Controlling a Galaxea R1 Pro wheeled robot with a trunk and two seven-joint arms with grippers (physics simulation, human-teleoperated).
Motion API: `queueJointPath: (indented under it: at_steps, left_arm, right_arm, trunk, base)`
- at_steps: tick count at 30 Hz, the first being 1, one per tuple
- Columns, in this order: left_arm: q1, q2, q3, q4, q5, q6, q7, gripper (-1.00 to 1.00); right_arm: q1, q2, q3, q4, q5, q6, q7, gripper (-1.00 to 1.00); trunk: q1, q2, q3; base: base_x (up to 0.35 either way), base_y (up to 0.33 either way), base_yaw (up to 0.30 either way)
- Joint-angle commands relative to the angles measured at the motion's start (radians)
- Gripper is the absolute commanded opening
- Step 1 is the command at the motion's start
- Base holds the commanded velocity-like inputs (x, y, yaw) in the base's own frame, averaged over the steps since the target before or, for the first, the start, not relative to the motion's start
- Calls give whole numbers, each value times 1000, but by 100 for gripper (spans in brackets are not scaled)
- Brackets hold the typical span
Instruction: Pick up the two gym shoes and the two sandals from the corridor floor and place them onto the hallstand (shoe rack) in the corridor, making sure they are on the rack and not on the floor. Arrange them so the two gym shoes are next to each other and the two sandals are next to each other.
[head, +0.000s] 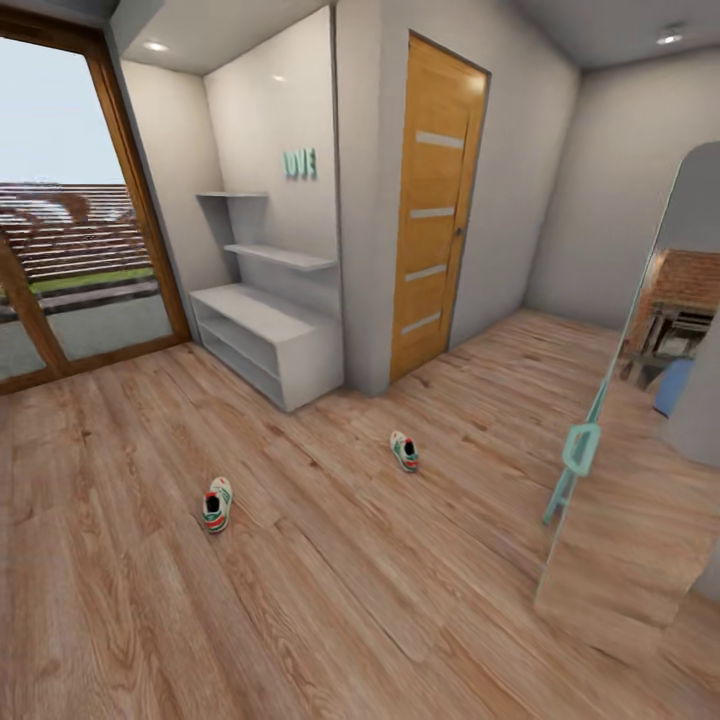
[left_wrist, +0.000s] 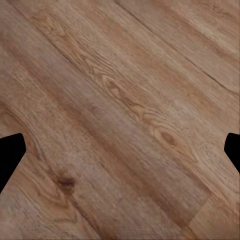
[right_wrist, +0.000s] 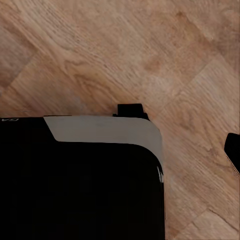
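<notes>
In the head view two gym shoes lay well apart on the wood-plank corridor floor (head: 330, 590). The left gym shoe (head: 216, 504) was cream-white with a green side stripe and an orange-red patch at its nearer end; it lay out in the open floor, its pale toe pointing away toward the wall. The right gym shoe (head: 404, 451) had the same colouring and sat farther back, near the corner of the wall beside the wooden door (head: 432, 205). The hallstand (head: 268, 330) stood in a recess against the wall — a pale grey-white unit with a low two-tier bench below and two stepped shelves on the tall panel above, all of them bare. Teal letters (head: 299, 163) hung on the wall above it. A large glass door (head: 70, 200) with a wooden frame was at the far left, and a tall mirror (head: 640, 430) leaned at the right.

In the left wrist view the left gripper (left_wrist: 120, 155) showed as two dark fingertips (left_wrist: 10, 152) at opposite edges, spread wide over the floor planks with nothing between them.

In the right wrist view a large black body with a grey edge (right_wrist: 100, 130) — seemingly part of the robot — covered much of the floor. One dark fingertip (right_wrist: 233, 147) of the right gripper showed at the edge; whether its fingers were spread or together could not be told.
</notes>
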Motion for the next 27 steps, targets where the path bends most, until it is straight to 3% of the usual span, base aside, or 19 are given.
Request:
queueJointPath:
  at_steps: [1, 11, 27]
  left_arm:
    - [0, 0, 0, 0, 0, -2, 0, 100]
    - [0, 0, 0, 0, 0, -2, 0, 100]
    - [0, 0, 0, 0, 0, -2, 0, 100]
  right_arm:
    - [0, 0, -4, 0, 0, -2, 1, 100]
    - [0, -1, -4, 0, 0, -2, 1, 100]
    - [0, -3, -4, 0, 0, -2, 1, 100]
  trunk:
    - [1, 0, -1]
    - [1, 0, -1]
    - [1, 0, 1]
  base:
    - [305, 154, 299]
    - [315, 125, 286]
    - [341, 7, 1]
